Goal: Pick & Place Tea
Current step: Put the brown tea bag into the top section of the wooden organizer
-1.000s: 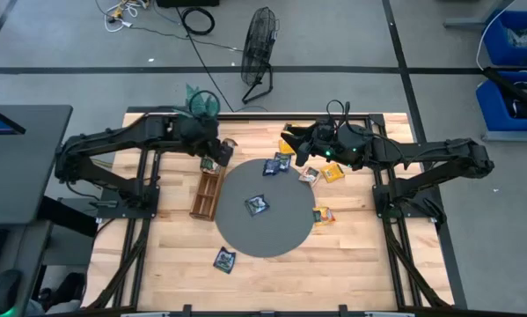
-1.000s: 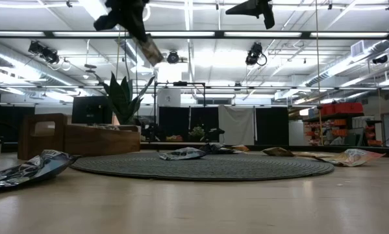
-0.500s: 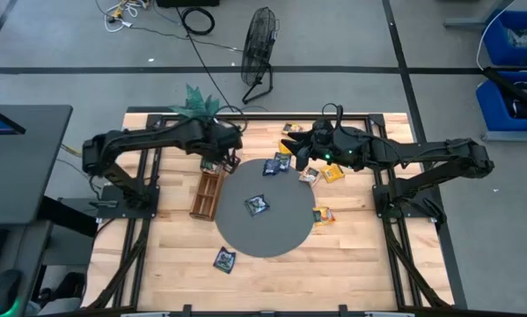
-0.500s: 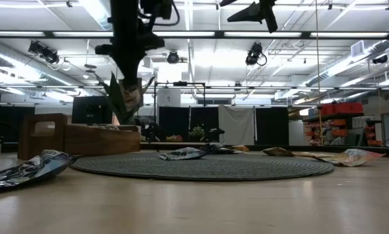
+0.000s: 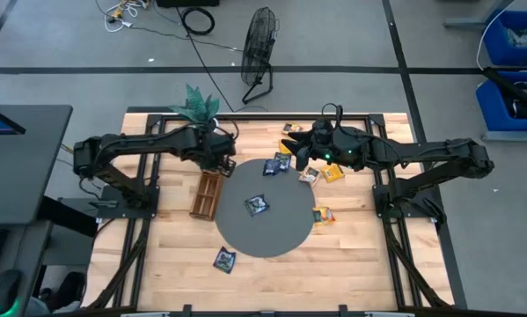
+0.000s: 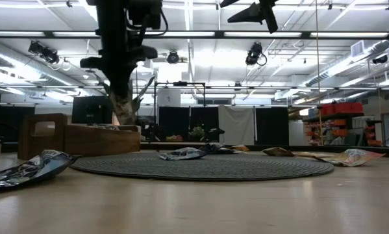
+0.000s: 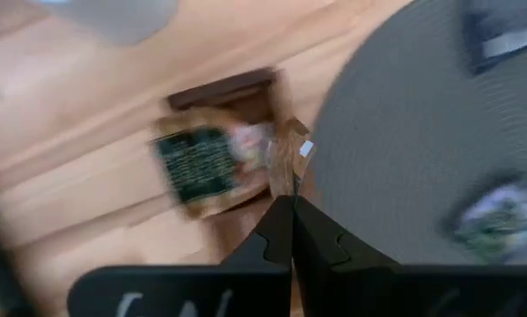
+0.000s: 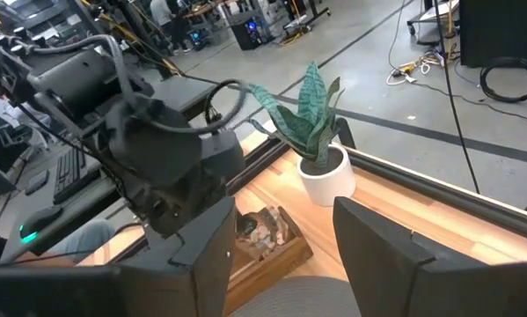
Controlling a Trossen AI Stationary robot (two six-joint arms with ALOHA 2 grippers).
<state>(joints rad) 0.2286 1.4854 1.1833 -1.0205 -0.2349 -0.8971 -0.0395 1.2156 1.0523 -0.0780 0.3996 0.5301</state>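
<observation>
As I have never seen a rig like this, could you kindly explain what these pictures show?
It is a robot with two dark arms at a wooden table, each ending in a two-finger gripper. One picture looks straight down, one looks level across the tabletop, and one comes from each wrist. On the table lie a large round dark grey mat, a long narrow brown wooden tray and small flat tea sachets, dark ones and yellow-orange ones. The left gripper is shut on a pale tan sachet, above the tray's far end. The right gripper is open near the mat's far edge.
</observation>
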